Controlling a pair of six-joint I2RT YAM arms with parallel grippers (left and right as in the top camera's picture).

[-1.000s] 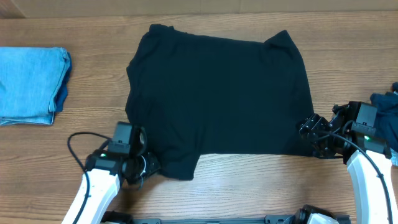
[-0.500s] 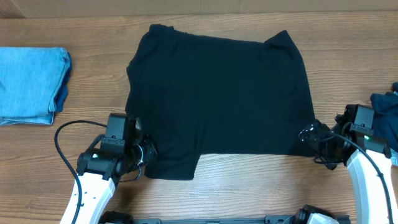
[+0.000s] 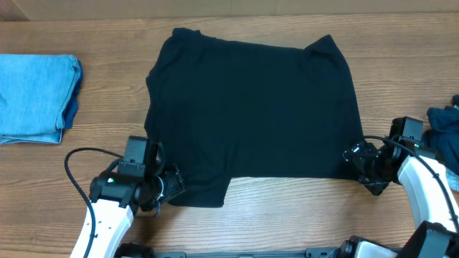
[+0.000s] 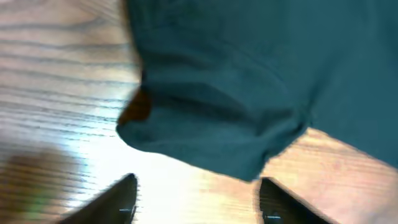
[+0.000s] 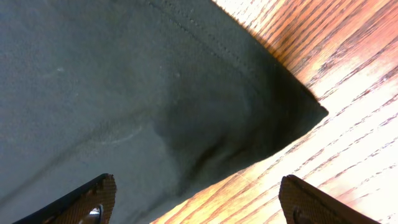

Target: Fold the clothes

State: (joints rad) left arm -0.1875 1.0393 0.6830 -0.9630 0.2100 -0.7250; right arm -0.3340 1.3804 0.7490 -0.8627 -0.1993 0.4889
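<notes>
Overhead: black shirt (image 3: 251,107) spread on tabletop (image 3: 107,43). Left arm (image 3: 107,208) reaches its near-left corner, right arm (image 3: 423,186) its near-right; both jaws parted wide, holding nothing.

— What is filling the frame?
— A wooden desk (image 3: 401,64), its grain running left to right.
— And along the top edge?
— A paler brown strip (image 3: 287,6) is showing, with a dark patch (image 3: 10,7) sitting in the upper left corner.
— Any light?
— A bright glare (image 4: 93,163) is lying on the wood, lower left of the left wrist view.
</notes>
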